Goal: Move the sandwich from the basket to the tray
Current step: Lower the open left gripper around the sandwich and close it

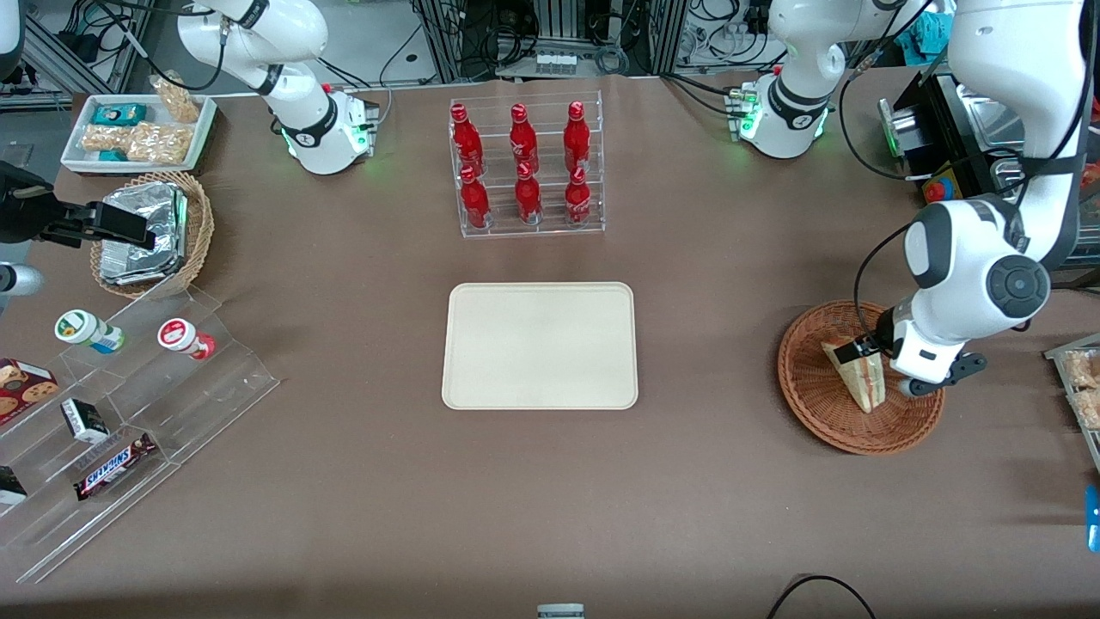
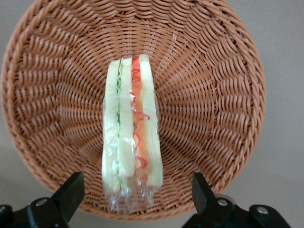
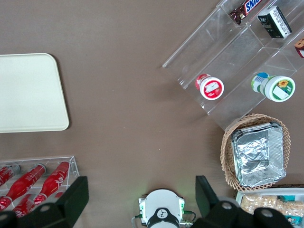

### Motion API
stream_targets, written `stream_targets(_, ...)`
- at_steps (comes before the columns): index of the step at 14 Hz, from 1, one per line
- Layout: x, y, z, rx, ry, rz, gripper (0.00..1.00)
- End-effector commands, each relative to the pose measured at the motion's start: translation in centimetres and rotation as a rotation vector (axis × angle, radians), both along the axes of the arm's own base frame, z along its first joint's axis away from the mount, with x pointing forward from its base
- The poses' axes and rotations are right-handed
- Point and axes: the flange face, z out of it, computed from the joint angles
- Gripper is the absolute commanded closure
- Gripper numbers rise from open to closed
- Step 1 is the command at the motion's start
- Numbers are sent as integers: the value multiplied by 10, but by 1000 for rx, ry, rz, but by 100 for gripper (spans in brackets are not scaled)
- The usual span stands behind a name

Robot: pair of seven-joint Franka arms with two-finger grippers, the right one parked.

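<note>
I see the gripper (image 2: 134, 192) low over the basket (image 1: 816, 404), jaws spread wide, one either side of the wrapped sandwich (image 2: 131, 133), not touching it. The sandwich stands on edge inside the basket. The tray (image 1: 540, 345) sits mid-surface, well apart.

A: Brown matte table (image 1: 344, 481). Cream rectangular tray (image 1: 540, 346) lies mid-table; clear acrylic rack of red bottles (image 1: 526, 168) stands farther from the camera.

B: Working arm's end: shallow reddish-brown wicker basket (image 1: 821, 404), the left gripper (image 2: 137, 199) hovering above it, fingers apart. Parked end: stepped clear acrylic shelf (image 1: 129, 413), tan wicker basket (image 1: 196, 228), white snack tray (image 1: 137, 133).
</note>
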Motion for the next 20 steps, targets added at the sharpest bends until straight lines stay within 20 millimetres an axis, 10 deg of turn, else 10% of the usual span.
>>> stream_targets(1,2,6,-11,7,-18,12,0)
stream_targets(6,2,22,-42,6,-5,42,0)
stream_targets(10,6,21,-40,4,-13,60,87)
stream_targets(14,9,13,-19,5,1,45,91)
stream_targets(20,13,-108,17,2,-6,-117,89)
